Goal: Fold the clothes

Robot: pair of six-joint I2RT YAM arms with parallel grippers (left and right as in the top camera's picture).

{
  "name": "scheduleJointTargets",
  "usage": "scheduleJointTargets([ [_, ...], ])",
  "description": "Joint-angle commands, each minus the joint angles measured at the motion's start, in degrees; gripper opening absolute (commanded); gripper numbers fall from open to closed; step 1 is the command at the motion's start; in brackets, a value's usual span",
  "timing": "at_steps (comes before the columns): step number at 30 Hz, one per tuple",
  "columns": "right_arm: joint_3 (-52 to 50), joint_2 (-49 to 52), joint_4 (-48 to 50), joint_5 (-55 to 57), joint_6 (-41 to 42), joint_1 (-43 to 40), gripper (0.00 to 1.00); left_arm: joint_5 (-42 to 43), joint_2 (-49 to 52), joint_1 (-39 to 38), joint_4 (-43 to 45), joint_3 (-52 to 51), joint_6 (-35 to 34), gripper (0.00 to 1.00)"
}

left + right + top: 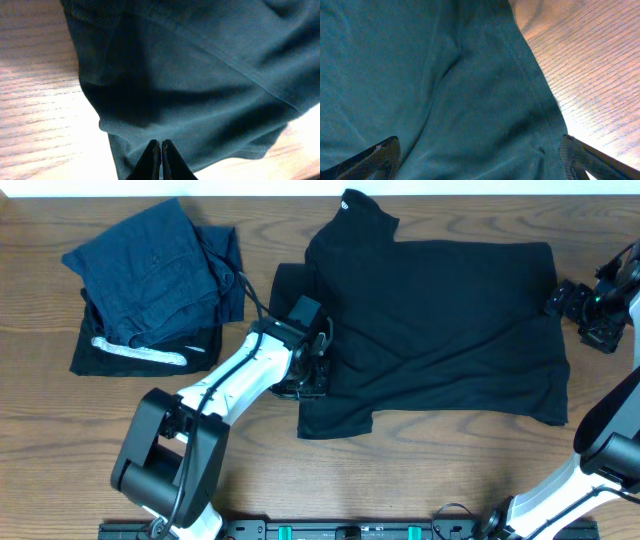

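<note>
The black top (440, 330) lies spread on the wooden table, a sleeve at the back with a small white print. My left gripper (315, 370) is at the top's left edge, where a sleeve is bunched. In the left wrist view its fingertips (161, 145) are pressed together on the dark fabric (200, 75), which drapes away from them. My right gripper (555, 298) is at the top's right edge. In the right wrist view its fingers (480, 150) are wide apart over the fabric (420, 75), beside the hem.
A pile of navy blue folded garments (160, 270) sits at the back left on a black folded piece with a silvery-white stripe (140, 352). Bare wooden table (450, 470) shows in front of the top.
</note>
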Motion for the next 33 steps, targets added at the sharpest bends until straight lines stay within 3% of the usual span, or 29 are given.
scheduleJointTargets([
  [1,0.37,-0.24,-0.15,-0.37,-0.44,-0.15,0.99,-0.85,0.79,0.04,-0.24,-1.07,-1.42,0.06],
  [10,0.37,-0.22,-0.17,-0.37,-0.44,-0.15,0.99,-2.12,0.79,0.09,0.42,-4.42,-6.38,0.06],
  [21,0.37,-0.22,-0.17,-0.37,-0.44,-0.2,0.99,-2.05,0.81,0.74,-0.79,-5.86,-7.63,0.06],
  [25,0.37,-0.22,-0.17,-0.37,-0.44,-0.2,0.99,1.6,0.79,0.81,2.03,-5.77,-7.93,0.06],
  [33,0.37,-0.22,-0.17,-0.37,-0.44,-0.2,0.99,0.66,0.9,0.87,3.89,-6.01,-16.15,0.06],
])
